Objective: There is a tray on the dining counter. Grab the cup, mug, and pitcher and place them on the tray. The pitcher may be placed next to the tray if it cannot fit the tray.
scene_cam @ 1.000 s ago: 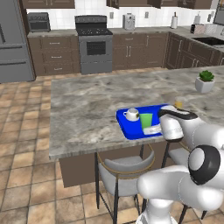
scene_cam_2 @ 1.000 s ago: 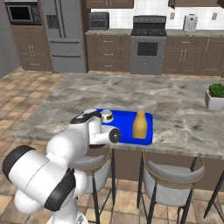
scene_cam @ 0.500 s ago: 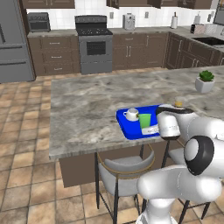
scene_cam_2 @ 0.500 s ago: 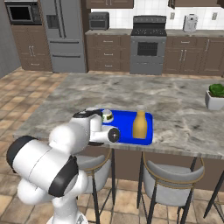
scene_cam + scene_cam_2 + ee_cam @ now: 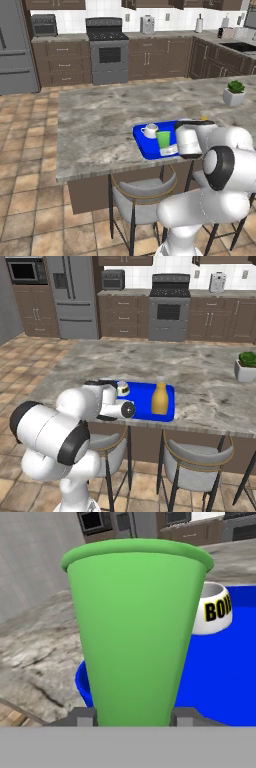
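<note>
A dark-wood kitchen with a steel stove [image 5: 108, 50] against the far wall fills the top of both base views, and the marbled counter [image 5: 95, 130] runs across the middle of the frame.

In the left base view, going left to right, the blue tray [image 5: 144, 145] lies right of centre near the counter's front edge. On it the white mug [image 5: 149, 131] sits to the left and the green cup [image 5: 163, 139] just right of it. The cup stands upright, long axis vertical, wide mouth up. The arm's white wrist covers the tray's right end. A potted plant [image 5: 233, 92] stands at the far right.

In the right base view the arm rises at the lower left, the mug [image 5: 122, 388] shows at the tray's [image 5: 142, 396] left end, and the yellow pitcher [image 5: 160, 399] stands upright on its right part, neck up. The plant [image 5: 246, 366] is at the right edge.

In the hand view the cup [image 5: 137, 632] fills the centre, upright on the tray [image 5: 220, 677], with the mug [image 5: 215, 609] behind it at the right. The gripper [image 5: 134, 716] has a grey fingertip [image 5: 84, 716] at each side of the cup's base, close against it; whether they squeeze it I cannot tell.

Against the pictures of a second ago, mug and pitcher stand in the same places on the tray, but the cup has shifted a little toward the mug; the arm's elbow has risen and swung in toward the tray.
</note>
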You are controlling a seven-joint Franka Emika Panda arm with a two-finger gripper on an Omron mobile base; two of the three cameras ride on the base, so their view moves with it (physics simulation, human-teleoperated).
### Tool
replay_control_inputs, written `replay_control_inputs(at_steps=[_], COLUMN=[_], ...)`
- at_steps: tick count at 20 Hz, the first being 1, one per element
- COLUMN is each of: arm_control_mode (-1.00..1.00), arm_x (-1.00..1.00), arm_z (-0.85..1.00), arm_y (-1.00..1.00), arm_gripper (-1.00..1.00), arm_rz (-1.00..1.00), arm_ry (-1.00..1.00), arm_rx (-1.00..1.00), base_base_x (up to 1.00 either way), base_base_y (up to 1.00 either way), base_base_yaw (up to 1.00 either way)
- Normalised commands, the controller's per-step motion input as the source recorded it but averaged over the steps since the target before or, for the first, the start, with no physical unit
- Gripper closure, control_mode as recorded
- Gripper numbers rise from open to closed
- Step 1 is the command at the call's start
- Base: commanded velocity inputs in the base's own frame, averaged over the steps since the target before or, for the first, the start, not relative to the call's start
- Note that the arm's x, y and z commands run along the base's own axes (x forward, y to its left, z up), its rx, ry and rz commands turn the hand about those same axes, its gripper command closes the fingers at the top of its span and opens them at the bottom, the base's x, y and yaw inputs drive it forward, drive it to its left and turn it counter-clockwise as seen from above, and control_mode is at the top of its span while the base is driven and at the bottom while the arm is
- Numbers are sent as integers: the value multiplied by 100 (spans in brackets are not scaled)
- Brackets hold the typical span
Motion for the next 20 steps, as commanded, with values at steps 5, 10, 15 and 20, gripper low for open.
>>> replay_control_inputs(at_steps=[5,10,15,20], arm_control_mode=[-100,-100,-100,-100], arm_x=[14,15,16,18], arm_z=[-9,-7,-8,-8], arm_y=[0,0,0,0], arm_gripper=[100,100,100,100], arm_rz=[0,0,0,0], arm_ry=[0,-1,-1,-3], arm_rx=[-1,0,0,0], base_base_x=[0,0,0,0], base_base_y=[0,0,0,0], base_base_yaw=[0,0,0,0])
